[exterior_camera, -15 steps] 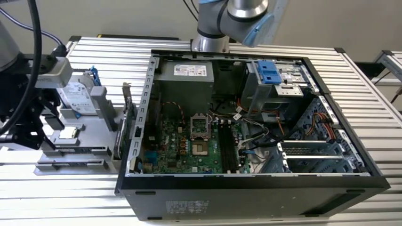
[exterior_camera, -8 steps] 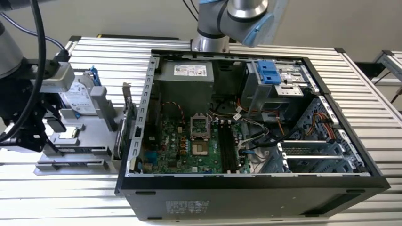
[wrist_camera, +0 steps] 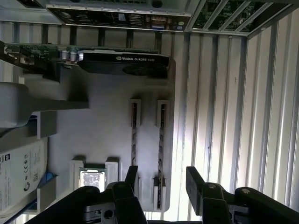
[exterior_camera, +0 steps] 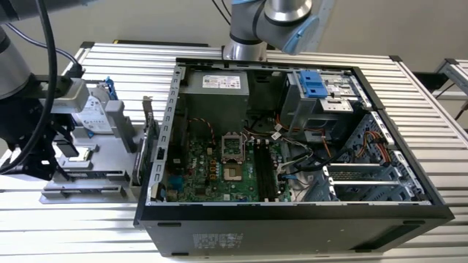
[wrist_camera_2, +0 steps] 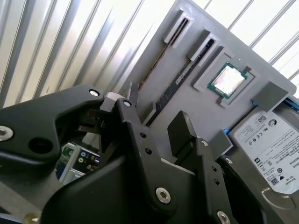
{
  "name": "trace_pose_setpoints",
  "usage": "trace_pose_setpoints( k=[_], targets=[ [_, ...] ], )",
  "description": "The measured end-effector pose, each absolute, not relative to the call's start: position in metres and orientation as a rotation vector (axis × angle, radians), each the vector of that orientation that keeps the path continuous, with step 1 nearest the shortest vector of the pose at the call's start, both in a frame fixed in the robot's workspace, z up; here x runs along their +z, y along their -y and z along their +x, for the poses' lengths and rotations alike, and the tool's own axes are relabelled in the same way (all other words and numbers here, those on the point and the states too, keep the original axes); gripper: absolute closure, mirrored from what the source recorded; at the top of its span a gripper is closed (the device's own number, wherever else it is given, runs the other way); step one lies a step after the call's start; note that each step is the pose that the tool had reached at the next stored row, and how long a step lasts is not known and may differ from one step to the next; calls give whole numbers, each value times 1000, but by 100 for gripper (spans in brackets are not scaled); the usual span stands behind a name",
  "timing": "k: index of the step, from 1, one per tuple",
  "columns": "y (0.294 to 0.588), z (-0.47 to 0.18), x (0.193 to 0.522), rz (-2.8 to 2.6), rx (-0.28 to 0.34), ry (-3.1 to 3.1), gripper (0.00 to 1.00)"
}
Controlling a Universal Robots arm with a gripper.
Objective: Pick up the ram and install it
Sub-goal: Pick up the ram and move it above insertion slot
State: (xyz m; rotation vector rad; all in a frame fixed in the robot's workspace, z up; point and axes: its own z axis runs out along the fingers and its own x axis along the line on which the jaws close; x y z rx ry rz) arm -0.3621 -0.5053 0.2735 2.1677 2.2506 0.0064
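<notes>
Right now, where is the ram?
In the second wrist view, the ram sits slotted in the grey holder, beside the processor chip, near the gripper.

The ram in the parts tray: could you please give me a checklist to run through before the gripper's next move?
1. Gripper open: ok, the jaws stand apart in both wrist views.
2. Gripper empty: ok, nothing is held between the fingers.
3. Ram seated in its slot in the grey tray: ok.
4. Ram in line with the gap between the fingers: ok in the first wrist view.
5. Processor chip and hard drive clear of the fingers: ok, both lie off to the side.
6. Motherboard memory slots ready, latches open: cannot tell.
</notes>
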Motion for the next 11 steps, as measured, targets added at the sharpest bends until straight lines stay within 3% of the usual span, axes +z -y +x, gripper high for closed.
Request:
trace_pose_setpoints(
  k=[11],
  targets=[
    [509, -362, 264, 2168, 6, -2251, 0]
  ],
)
